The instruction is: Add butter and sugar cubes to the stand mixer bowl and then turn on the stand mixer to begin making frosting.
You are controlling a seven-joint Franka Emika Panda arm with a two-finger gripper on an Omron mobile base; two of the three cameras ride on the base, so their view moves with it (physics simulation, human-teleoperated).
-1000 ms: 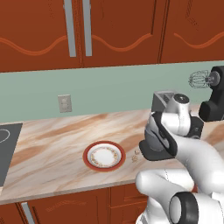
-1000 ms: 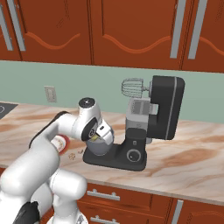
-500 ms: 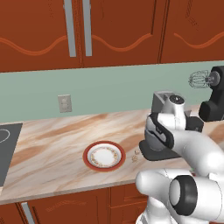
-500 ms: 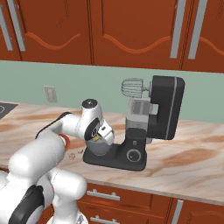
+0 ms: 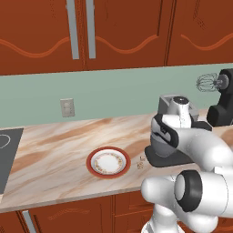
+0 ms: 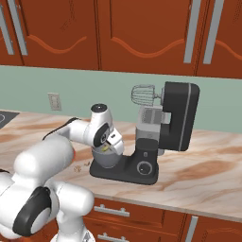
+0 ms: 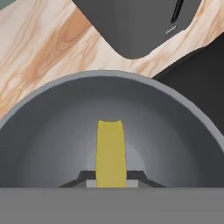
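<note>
Hand [image 7: 111, 183] pinching butter [image 7: 110, 153] low over stand mixer bowl [image 7: 52, 131], centre frame; tilted release risks stick catching rim.

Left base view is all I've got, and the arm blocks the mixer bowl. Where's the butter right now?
Observer: The butter is between the gripper fingertips, hanging inside the stand mixer bowl, as the hand view shows.
Operator: Has it touched the bottom of the bowl?
Observer: Cannot tell; the hand view looks straight down the stick, so any gap below it is hidden.
Operator: Is the bowl seated on the mixer?
Observer: Yes. In the right base view the bowl sits on the flat base of the stand mixer, with the whisk raised above and to the right of it.
Operator: Any sugar in the bowl?
Observer: None visible on the grey inner wall around the butter.
</note>
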